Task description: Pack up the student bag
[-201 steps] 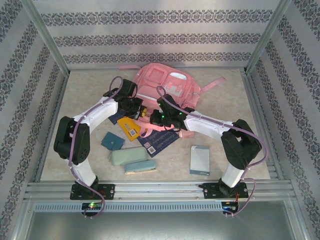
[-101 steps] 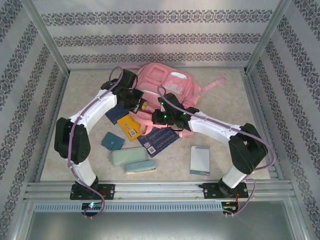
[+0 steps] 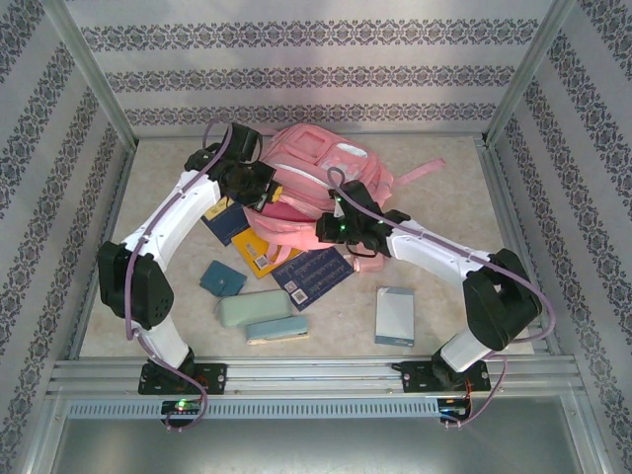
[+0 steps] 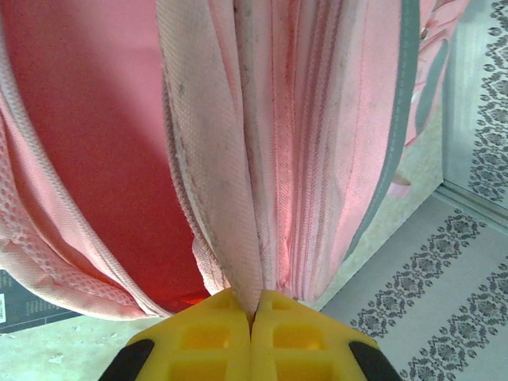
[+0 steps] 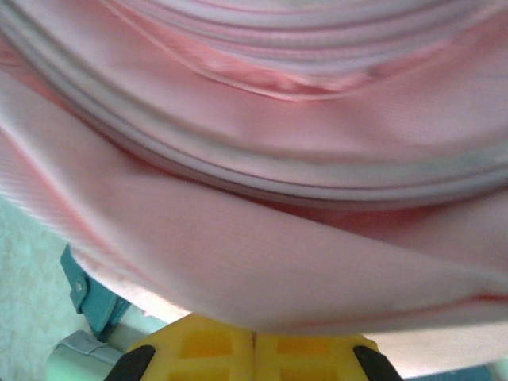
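Table (image 3: 326,331), near edge, left of centre: one mint pencil case (image 3: 255,310), with a tan-and-blue oblong item (image 3: 277,333) just beside it on the near side, kind not legible. Near edge, right of centre: one grey-blue flat booklet or box (image 3: 394,316), lying apart from the rest. Next back, left: one teal pouch (image 3: 222,278), near the case's far end. Centre: one dark blue book (image 3: 314,276) with a white label at its near corner, its far end tucked under the bag. Just left of it: one orange book (image 3: 259,253), labelled, lying at a slant. Farther left: a second dark blue book (image 3: 225,222), partly covered by the left arm. Middle to far centre: the bag (image 3: 316,173), pink, front pockets up, far end close to the back wall, one strap (image 3: 427,170) trailing toward the right edge. Left gripper (image 3: 269,197) at the bag's near left rim; in the left wrist view its yellow fingers (image 4: 198,337) are pressed together on a fold of the zippered edge, with the bag's darker pink lining (image 4: 87,119) showing to the left. Right gripper (image 3: 331,225) at the bag's near right rim; in the right wrist view its fingers (image 5: 317,353) are likewise closed, pink fabric pinched at their tips.
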### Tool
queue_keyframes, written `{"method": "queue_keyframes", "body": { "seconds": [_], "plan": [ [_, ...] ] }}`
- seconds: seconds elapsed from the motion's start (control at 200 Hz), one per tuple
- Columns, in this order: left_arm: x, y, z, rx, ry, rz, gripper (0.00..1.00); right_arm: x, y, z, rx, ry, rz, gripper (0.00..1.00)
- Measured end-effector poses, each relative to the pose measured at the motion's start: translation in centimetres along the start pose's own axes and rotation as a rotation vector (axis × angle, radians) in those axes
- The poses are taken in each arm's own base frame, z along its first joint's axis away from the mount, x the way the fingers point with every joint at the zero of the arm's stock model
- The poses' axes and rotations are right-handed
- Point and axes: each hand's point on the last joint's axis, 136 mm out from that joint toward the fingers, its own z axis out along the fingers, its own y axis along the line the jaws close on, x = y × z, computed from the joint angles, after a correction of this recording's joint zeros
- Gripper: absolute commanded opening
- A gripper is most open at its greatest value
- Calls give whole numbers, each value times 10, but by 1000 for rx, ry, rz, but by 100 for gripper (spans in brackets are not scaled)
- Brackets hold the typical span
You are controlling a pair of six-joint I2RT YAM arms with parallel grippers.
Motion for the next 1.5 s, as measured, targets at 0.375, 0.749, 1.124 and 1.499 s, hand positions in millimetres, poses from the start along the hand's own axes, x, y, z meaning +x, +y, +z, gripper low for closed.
{"method": "queue_keyframes", "body": {
  "seconds": [0.375, 0.749, 1.124, 1.499],
  "plan": [
    [1, -20, -20, 44, -19, 46, 0, -14, -76, -14, 95, -38, 129, 0],
    [3, -25, -30, 48, -20, 91, 0, -34, -126, -16, 106, -70, 244, 11],
    [-2, -30, -39, 59, -35, 114, 0, -35, -139, -25, 131, -88, 229, 34],
    [-5, -36, -34, 57, -24, 141, 0, -61, -35, -99, -15, -297, -221, 49]
  ]
}}
